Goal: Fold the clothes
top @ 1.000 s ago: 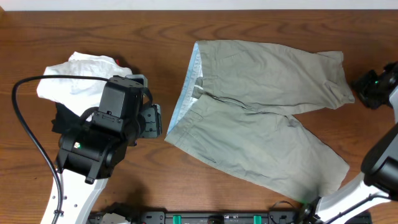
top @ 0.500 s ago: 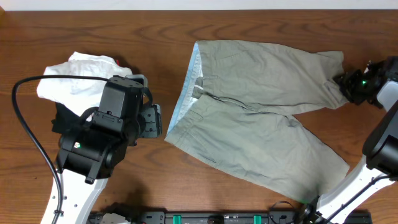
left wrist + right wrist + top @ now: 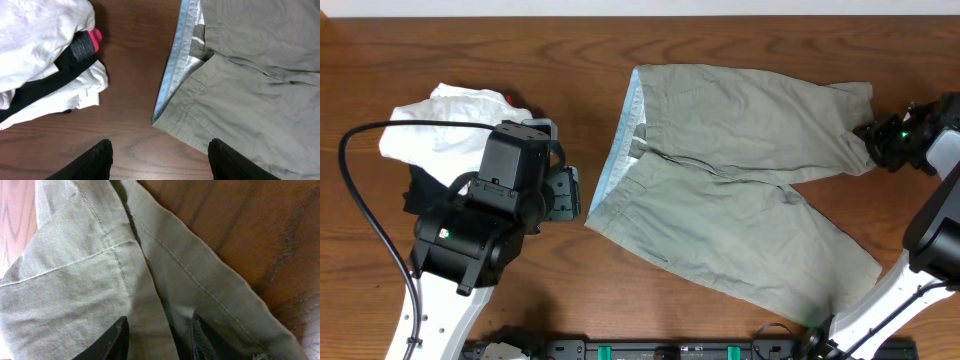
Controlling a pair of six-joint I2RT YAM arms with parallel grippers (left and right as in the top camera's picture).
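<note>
the khaki grey-green shorts (image 3: 740,190) lie spread flat and unfolded on the wooden table (image 3: 570,60), right of centre. the waistband (image 3: 620,150) faces left, its pale blue inner lining showing and the fly parted at the top. both legs fan out rightwards, lightly creased, the nearer one angling towards the front edge.

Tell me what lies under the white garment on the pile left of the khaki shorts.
Beneath the crumpled white garment a black fabric garment and a small red fabric bit show; anything deeper is covered.
</note>
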